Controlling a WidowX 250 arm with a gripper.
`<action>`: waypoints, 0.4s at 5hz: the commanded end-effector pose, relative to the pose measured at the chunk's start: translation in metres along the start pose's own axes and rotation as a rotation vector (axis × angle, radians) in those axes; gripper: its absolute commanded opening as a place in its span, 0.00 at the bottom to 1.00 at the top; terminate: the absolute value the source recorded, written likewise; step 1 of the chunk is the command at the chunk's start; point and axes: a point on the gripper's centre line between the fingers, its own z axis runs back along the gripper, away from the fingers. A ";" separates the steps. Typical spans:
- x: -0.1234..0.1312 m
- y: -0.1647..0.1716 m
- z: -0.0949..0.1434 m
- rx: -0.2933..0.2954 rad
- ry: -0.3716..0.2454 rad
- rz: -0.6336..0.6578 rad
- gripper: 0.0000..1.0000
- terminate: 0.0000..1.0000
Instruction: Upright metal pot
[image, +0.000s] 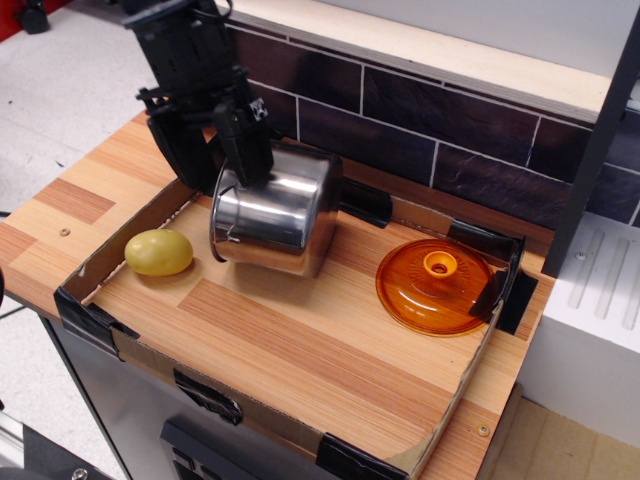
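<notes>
The metal pot is shiny steel and lies on its side in the cardboard tray, its mouth turned to the left, with a thin wire handle at the rim. My black gripper is open and hangs over the pot's upper left rim. One finger sits on the pot's top edge, the other is to the left of the rim. It holds nothing.
A yellow round fruit lies left of the pot. An orange translucent lid with a knob lies at the right. A low cardboard wall with black tape rings the wooden board. A dark tiled wall stands behind.
</notes>
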 end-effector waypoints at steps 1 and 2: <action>0.000 -0.003 -0.009 0.018 0.064 -0.032 1.00 0.00; -0.001 -0.001 -0.019 0.085 0.023 -0.036 1.00 0.00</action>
